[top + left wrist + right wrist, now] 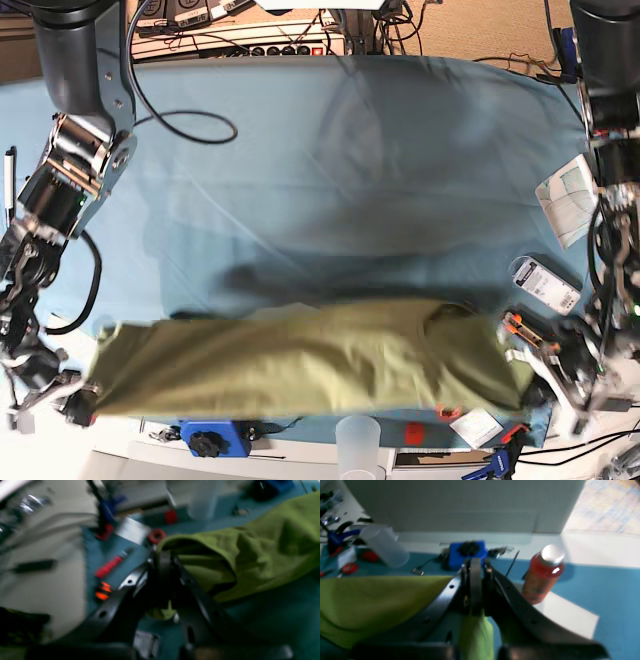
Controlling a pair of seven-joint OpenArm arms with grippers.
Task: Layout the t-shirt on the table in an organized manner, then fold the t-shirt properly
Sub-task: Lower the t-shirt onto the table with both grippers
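stretched in a long band across the near part of the worktop (330,150): the t-shirt (300,370), lifted at both ends. left fingers (162,557) pressed together, pinching one end of the cloth; right fingers (475,577) pressed together on the other end, green cloth hanging below. near the right end, a red bottle (541,576) and a blue box (467,552).

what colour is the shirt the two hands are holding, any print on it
Plain olive green, no print visible on the t-shirt; the base view shows it best, stretched between the left hand and right hand.
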